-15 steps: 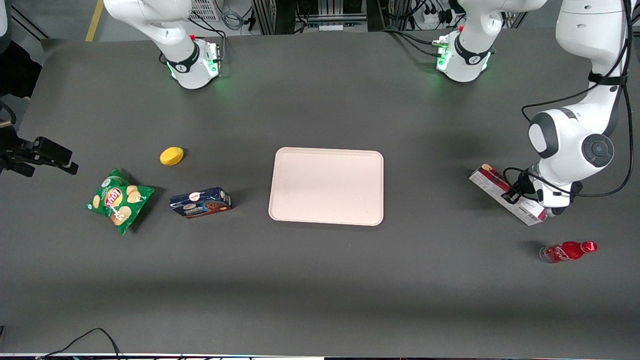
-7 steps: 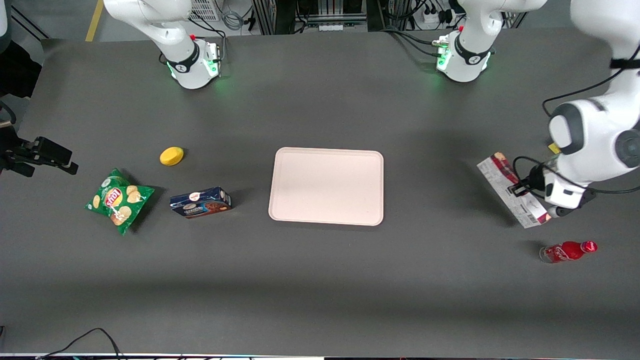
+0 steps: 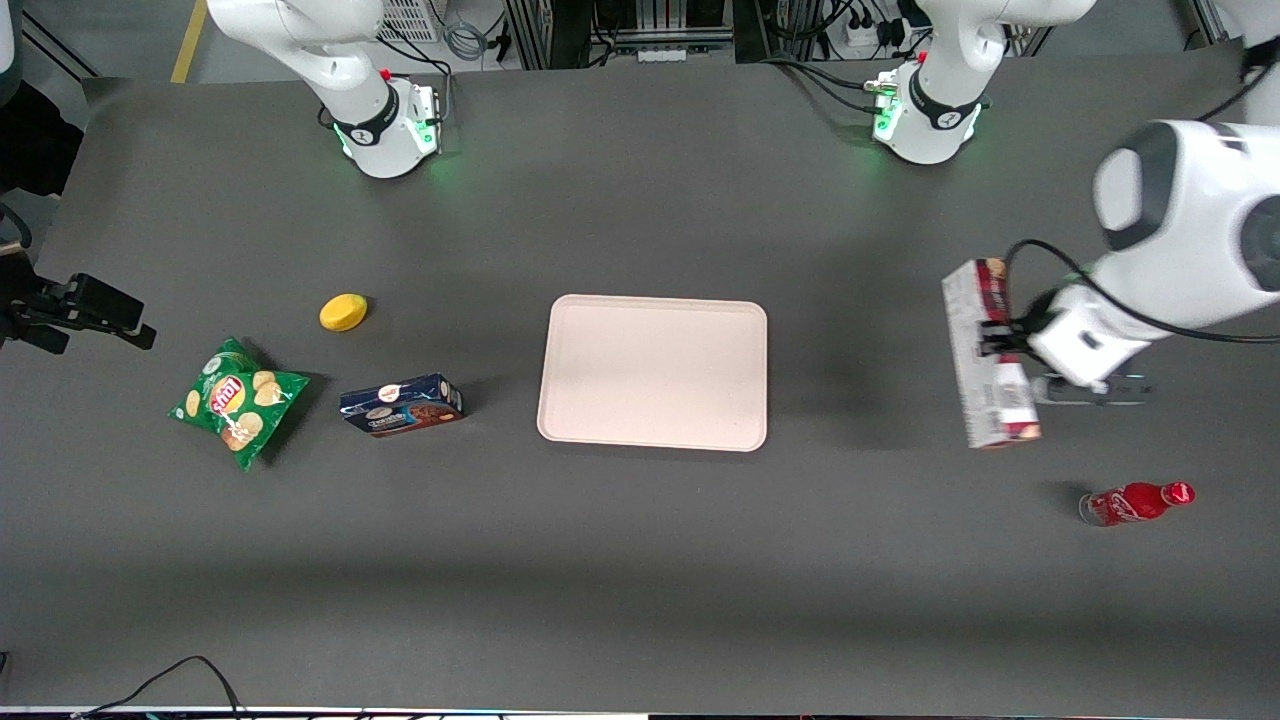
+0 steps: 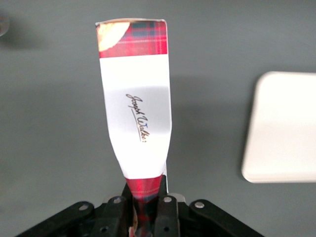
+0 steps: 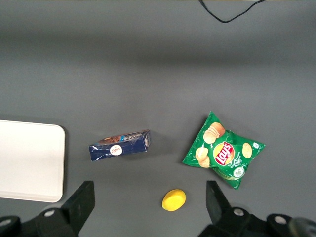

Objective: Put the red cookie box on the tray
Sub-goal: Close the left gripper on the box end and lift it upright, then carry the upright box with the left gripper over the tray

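The red cookie box point(image 3: 985, 356), a long slim carton with red tartan ends and a white middle, hangs in the air toward the working arm's end of the table, held near its middle. My left gripper point(image 3: 1000, 344) is shut on the red cookie box point(image 4: 136, 116), whose tartan part is pinched between the black fingers point(image 4: 168, 210). The pale beige tray point(image 3: 652, 372) lies flat mid-table with nothing on it, and two rounded corners of the tray point(image 4: 281, 128) show beside the carried box.
A red soda bottle point(image 3: 1135, 502) lies nearer the front camera than the held box. Toward the parked arm's end lie a dark blue cookie box point(image 3: 401, 405), a green chip bag point(image 3: 237, 402) and a yellow lemon-like object point(image 3: 343, 312).
The left arm has lifted the red cookie box off the table and turned it, so it now hangs higher and lies roughly parallel to the tray's short side.
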`<state>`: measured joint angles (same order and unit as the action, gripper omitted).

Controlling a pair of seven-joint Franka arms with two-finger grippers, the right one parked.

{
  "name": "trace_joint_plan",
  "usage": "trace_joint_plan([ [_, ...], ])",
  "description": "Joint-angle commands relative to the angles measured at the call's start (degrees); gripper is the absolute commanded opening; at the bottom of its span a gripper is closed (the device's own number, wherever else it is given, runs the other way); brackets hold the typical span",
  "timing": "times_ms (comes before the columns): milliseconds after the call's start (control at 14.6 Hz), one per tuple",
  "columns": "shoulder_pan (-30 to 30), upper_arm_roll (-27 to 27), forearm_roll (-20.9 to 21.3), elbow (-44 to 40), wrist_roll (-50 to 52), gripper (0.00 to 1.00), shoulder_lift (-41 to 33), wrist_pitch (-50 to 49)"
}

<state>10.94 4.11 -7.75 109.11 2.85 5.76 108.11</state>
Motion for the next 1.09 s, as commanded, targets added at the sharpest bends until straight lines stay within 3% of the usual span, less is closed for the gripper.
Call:
trace_joint_plan([
  [0, 0.9, -5.8, 0.5, -0.9, -1.7, 0.00, -1.3, -1.3],
  [205, 2.5, -10.7, 0.7, -0.8, -0.8, 0.00, -0.9, 1.8],
  [547, 10.6, -11.4, 1.7, -0.5, 8.5, 0.00, 3.7, 9.5],
  [821, 15.2, -11.4, 8.3, -0.5, 18.9, 0.00, 10.5, 16.7],
  [1026, 16.1, -11.4, 9.4, -0.3, 21.3, 0.00, 14.3, 21.8],
])
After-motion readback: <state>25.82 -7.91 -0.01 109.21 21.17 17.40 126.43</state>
